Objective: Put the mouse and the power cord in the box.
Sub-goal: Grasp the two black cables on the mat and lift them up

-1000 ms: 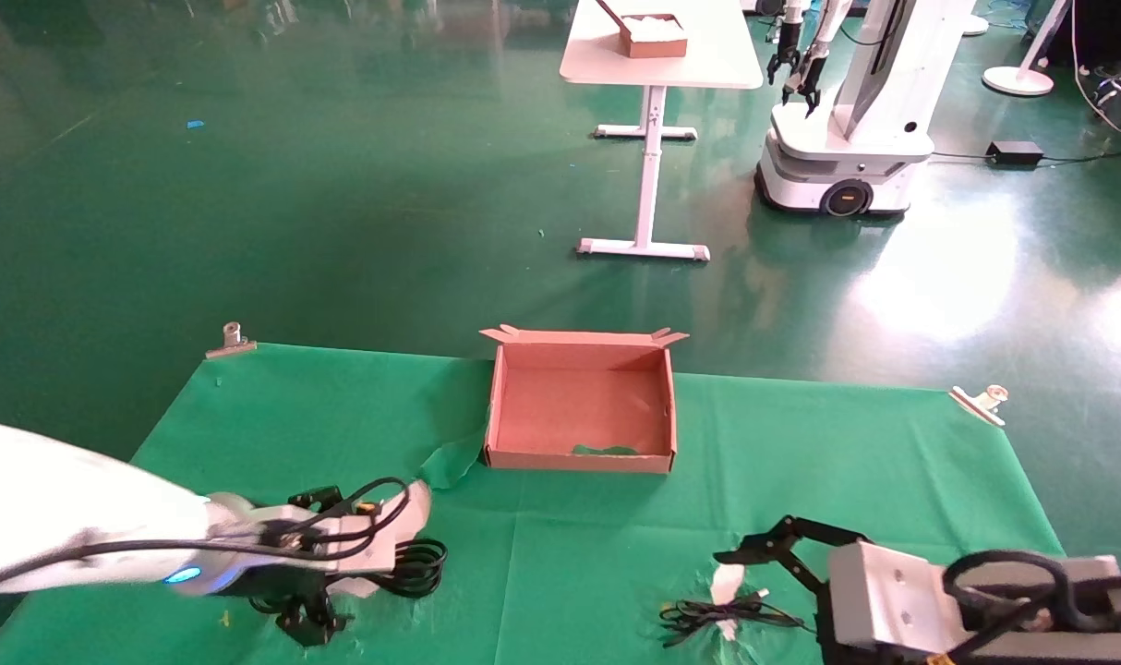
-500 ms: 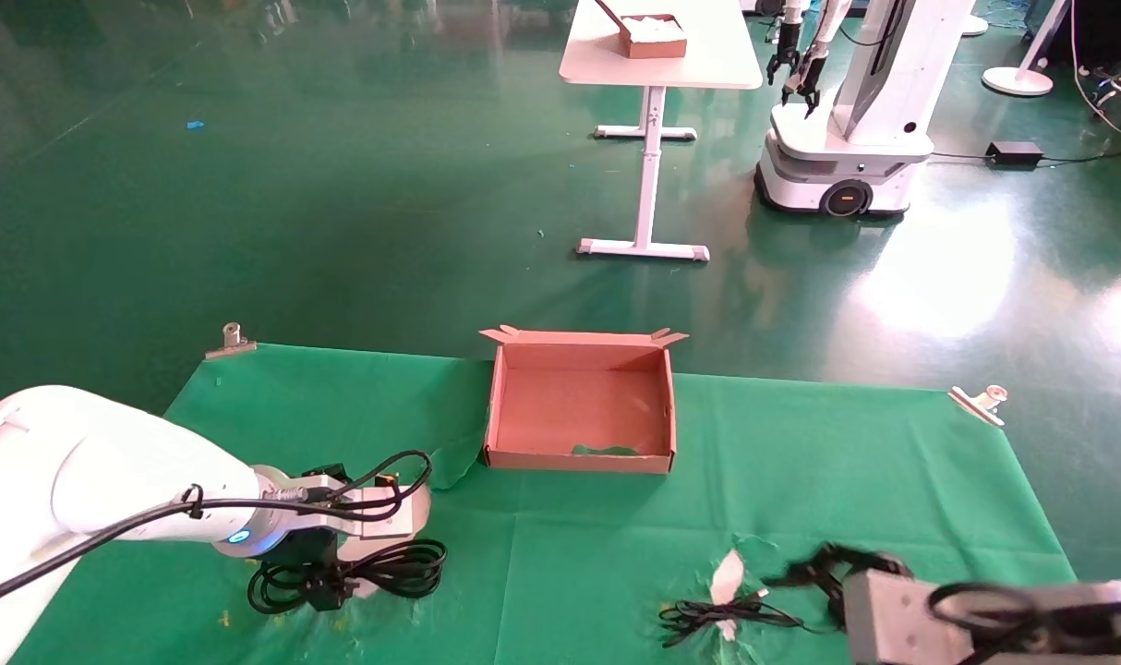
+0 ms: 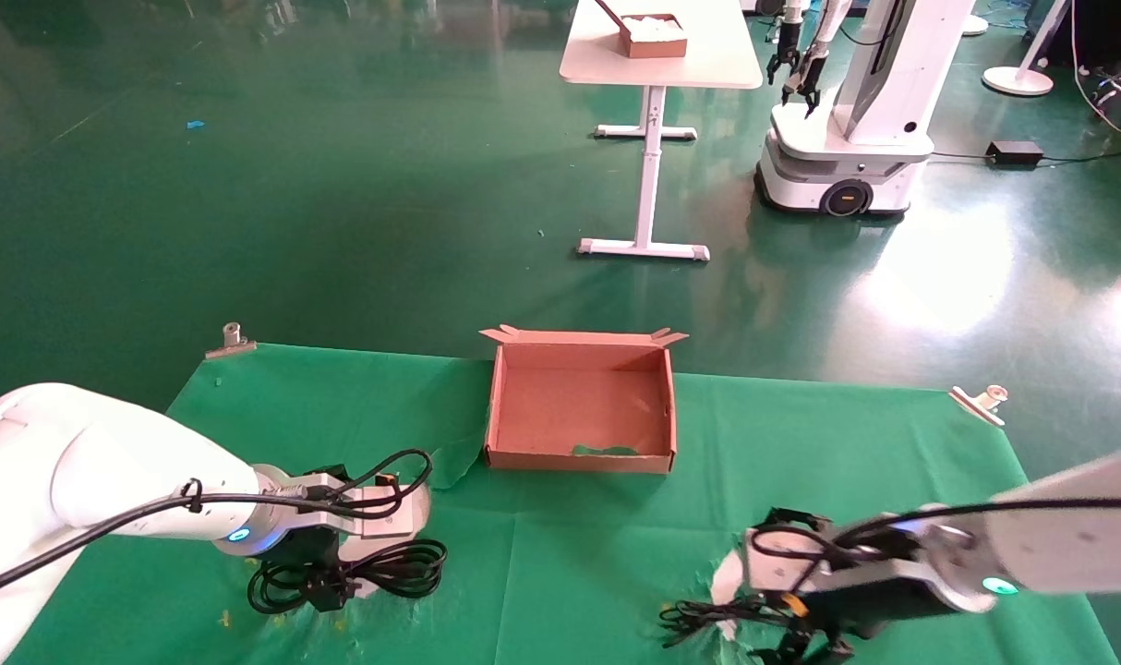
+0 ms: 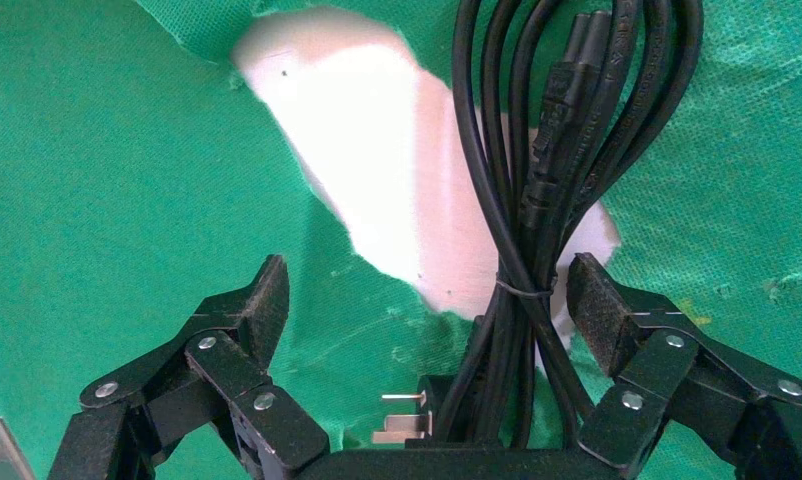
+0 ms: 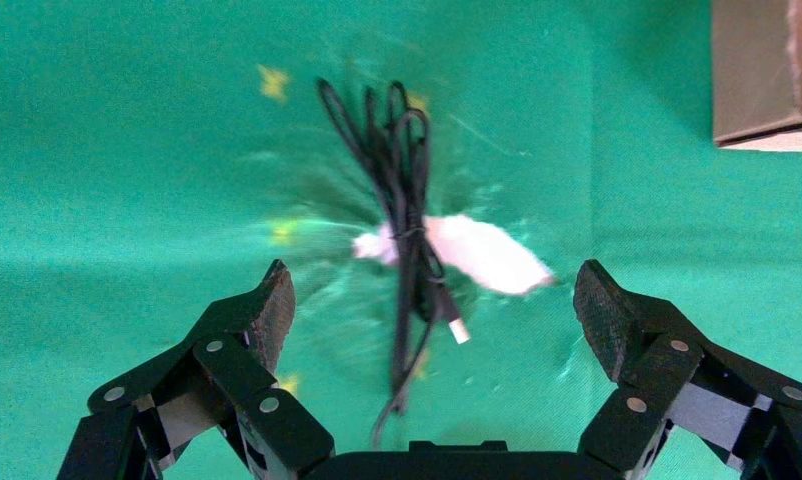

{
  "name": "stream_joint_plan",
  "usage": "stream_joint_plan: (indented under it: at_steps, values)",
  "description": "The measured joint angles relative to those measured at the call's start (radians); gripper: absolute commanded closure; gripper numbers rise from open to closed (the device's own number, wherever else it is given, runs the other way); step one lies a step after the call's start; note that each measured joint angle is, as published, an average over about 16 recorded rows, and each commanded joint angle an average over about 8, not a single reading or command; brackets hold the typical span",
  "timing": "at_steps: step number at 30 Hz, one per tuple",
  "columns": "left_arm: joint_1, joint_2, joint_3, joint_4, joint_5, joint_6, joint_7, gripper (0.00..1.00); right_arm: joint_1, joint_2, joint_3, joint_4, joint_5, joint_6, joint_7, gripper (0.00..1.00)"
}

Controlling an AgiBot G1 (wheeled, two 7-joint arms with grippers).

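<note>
The box (image 3: 581, 406) holds nothing yet. Our left gripper (image 4: 427, 320) gapes wide astride the power cord (image 4: 537, 200); our right gripper (image 5: 432, 310) hangs wide open, empty, over thin wire (image 5: 402, 220). Mouse unseen.

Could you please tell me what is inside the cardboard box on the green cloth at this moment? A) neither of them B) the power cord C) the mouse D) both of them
A: in the head view the box shows only its bare brown floor, while the power cord lies coiled on the cloth beneath the open left end effector, and the thin bundled wire lies on the cloth below the open right end effector.
</note>
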Motion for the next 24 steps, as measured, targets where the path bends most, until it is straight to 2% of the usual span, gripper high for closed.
stream_joint_plan:
  at_steps: [3, 5, 7, 10, 11, 13, 14, 15, 18, 19, 20, 24]
  values:
    - [-0.001, 0.001, 0.000, 0.002, 0.000, -0.001, 0.001, 0.00, 0.029, -0.054, -0.019, -0.087, -0.032, 0.019, -0.029, 0.01]
    - [-0.001, 0.001, 0.000, 0.003, -0.001, -0.001, 0.002, 0.00, 0.045, -0.084, -0.029, -0.137, -0.048, 0.029, -0.046, 0.05]
    - [-0.001, 0.001, 0.000, 0.004, -0.001, -0.001, 0.002, 0.00, 0.058, -0.109, -0.037, -0.181, -0.061, 0.037, -0.060, 0.20]
    - [-0.001, 0.001, 0.000, 0.005, -0.001, -0.001, 0.003, 0.02, 0.073, -0.139, -0.047, -0.236, -0.076, 0.047, -0.076, 0.58]
    - [-0.001, 0.001, 0.000, 0.005, -0.001, -0.002, 0.003, 0.07, 0.078, -0.147, -0.050, -0.251, -0.080, 0.050, -0.081, 0.70]
    - [-0.001, 0.002, 0.000, 0.006, -0.001, -0.002, 0.003, 0.31, 0.084, -0.160, -0.054, -0.277, -0.087, 0.054, -0.087, 0.90]
    - [-0.001, 0.002, 0.000, 0.006, -0.001, -0.002, 0.003, 0.43, 0.087, -0.165, -0.056, -0.287, -0.090, 0.056, -0.090, 0.96]
    - [-0.001, 0.002, 0.000, 0.006, -0.001, -0.002, 0.003, 0.56, 0.090, -0.170, -0.058, -0.296, -0.093, 0.057, -0.092, 1.00]
    - [-0.001, 0.002, 0.000, 0.006, -0.001, -0.002, 0.003, 0.92, 0.095, -0.179, -0.061, -0.315, -0.098, 0.060, -0.097, 1.00]
    - [-0.001, 0.002, 0.000, 0.007, -0.001, -0.002, 0.003, 0.98, 0.096, -0.181, -0.062, -0.319, -0.100, 0.060, -0.098, 1.00]
    - [-0.001, 0.002, 0.000, 0.007, -0.001, -0.002, 0.003, 1.00, 0.097, -0.182, -0.063, -0.322, -0.101, 0.061, -0.099, 1.00]
    - [-0.001, 0.002, 0.000, 0.007, 0.000, -0.002, 0.004, 1.00, 0.098, -0.185, -0.065, -0.327, -0.104, 0.063, -0.099, 1.00]
